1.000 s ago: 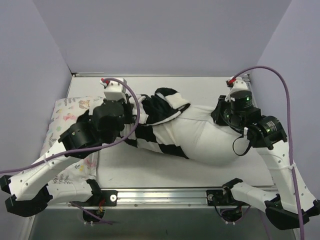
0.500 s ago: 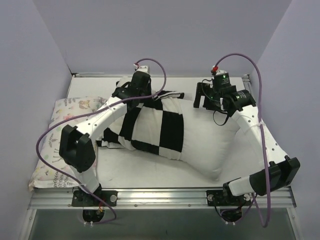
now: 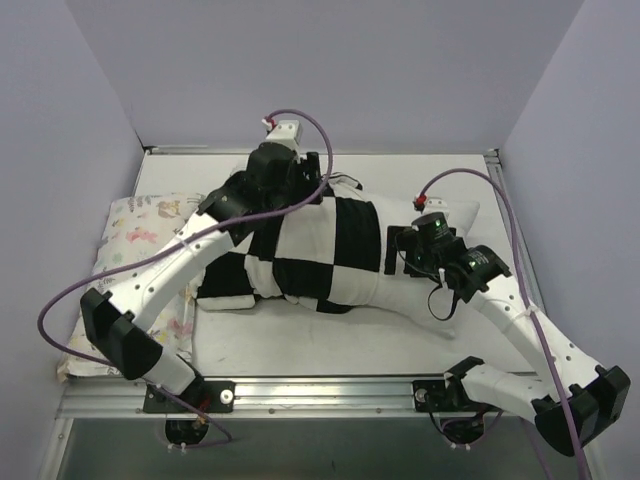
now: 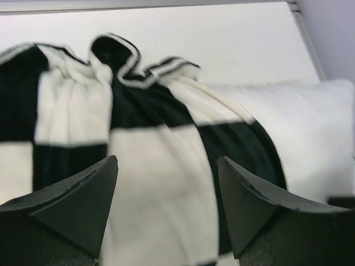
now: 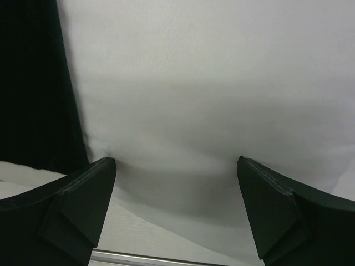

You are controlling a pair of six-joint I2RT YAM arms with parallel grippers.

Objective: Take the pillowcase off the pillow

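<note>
Left wrist view: fingers spread apart over the pillowcase.

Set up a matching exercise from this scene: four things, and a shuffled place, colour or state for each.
1. pillowcase
2. pillow
3. floral pillow
4. right gripper

A. lying farthest left
B. black and white checks
C. open, over plain white fabric
D. plain white, bare at its right end

Pairs: 1-B, 2-D, 3-A, 4-C
</note>
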